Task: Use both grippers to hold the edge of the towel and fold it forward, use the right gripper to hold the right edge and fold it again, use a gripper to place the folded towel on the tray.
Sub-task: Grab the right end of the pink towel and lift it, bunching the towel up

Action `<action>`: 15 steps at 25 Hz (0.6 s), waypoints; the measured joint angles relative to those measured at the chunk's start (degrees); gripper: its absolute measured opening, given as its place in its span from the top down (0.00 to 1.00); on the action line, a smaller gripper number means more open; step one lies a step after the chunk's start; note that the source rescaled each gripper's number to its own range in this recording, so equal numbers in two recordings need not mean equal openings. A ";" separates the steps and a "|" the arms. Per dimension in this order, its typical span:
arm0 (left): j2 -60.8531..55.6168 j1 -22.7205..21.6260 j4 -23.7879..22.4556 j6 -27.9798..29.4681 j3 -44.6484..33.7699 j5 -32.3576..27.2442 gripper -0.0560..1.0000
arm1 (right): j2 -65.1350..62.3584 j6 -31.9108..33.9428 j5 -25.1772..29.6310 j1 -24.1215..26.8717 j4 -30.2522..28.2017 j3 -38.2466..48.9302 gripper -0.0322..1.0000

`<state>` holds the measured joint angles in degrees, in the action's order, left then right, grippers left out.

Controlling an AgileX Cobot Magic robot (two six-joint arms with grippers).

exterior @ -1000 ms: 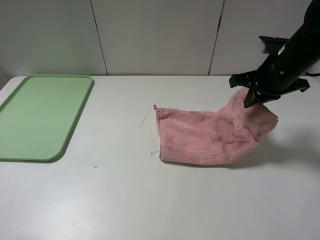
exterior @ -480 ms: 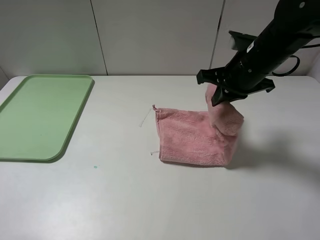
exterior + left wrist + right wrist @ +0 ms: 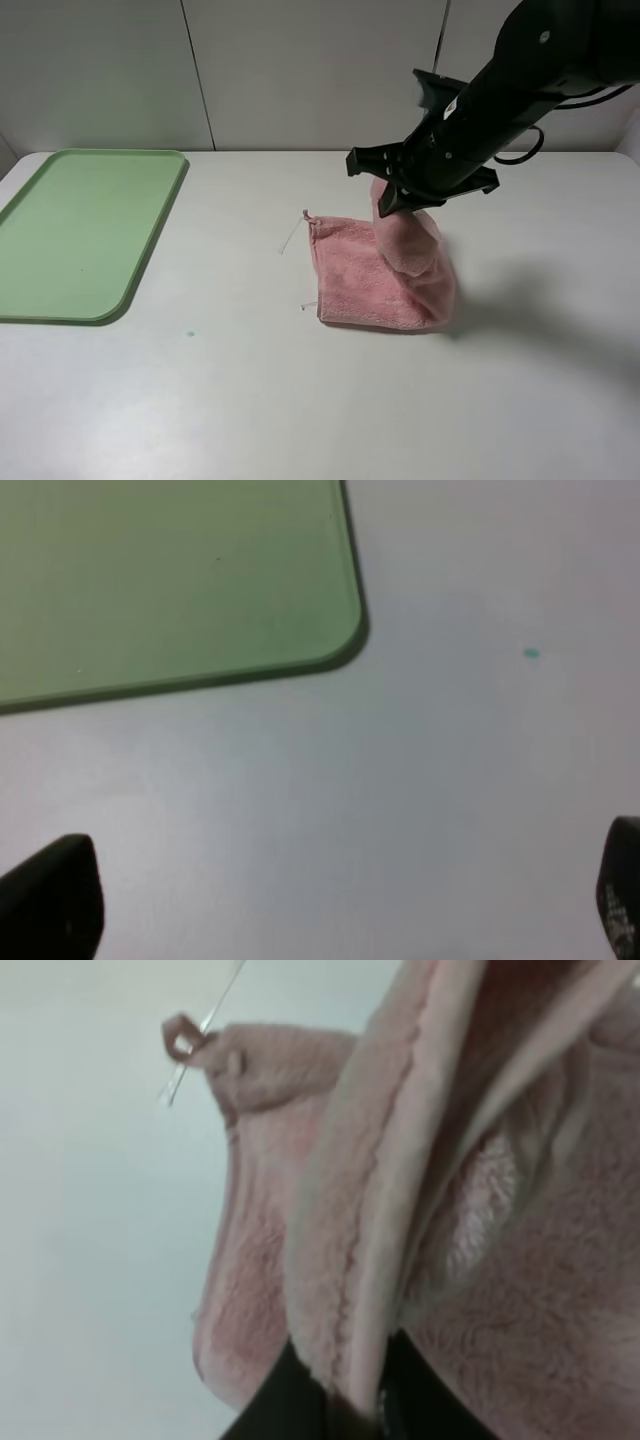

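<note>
The towel (image 3: 375,285) lies on the table (image 3: 250,400), well apart from the tray (image 3: 70,230), its right part lifted over the rest. The right gripper (image 3: 388,208) pinches the hem (image 3: 390,1200); the left gripper (image 3: 335,905) hangs spread and empty near the tray's corner. Light, limp cloth (it sags below the pinch), so the stitched hem looks the surest hold.

Right pincer (image 3: 350,1405) clamped on pink fluffy towel (image 3: 520,1300). Black fingers (image 3: 275,1405) press either side of stitched hem (image 3: 395,1180). Hem runs away from fingers as pale, doubled ridge, lifted above rest of cloth. Lower towel layer lies spread on white surface (image 3: 90,1260). Small pink corner loop (image 3: 180,1036) at far corner, thin white strand (image 3: 222,1000) just beside it.
</note>
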<state>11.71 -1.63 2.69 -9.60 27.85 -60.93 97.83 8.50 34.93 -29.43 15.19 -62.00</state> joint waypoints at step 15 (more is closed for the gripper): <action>0.00 0.00 0.00 0.00 0.00 0.00 0.01 | 8.69 0.00 -7.89 -3.51 2.97 0.00 0.92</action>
<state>11.71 -1.63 2.69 -9.60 27.85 -60.93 106.51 8.50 27.03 -32.94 18.16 -62.00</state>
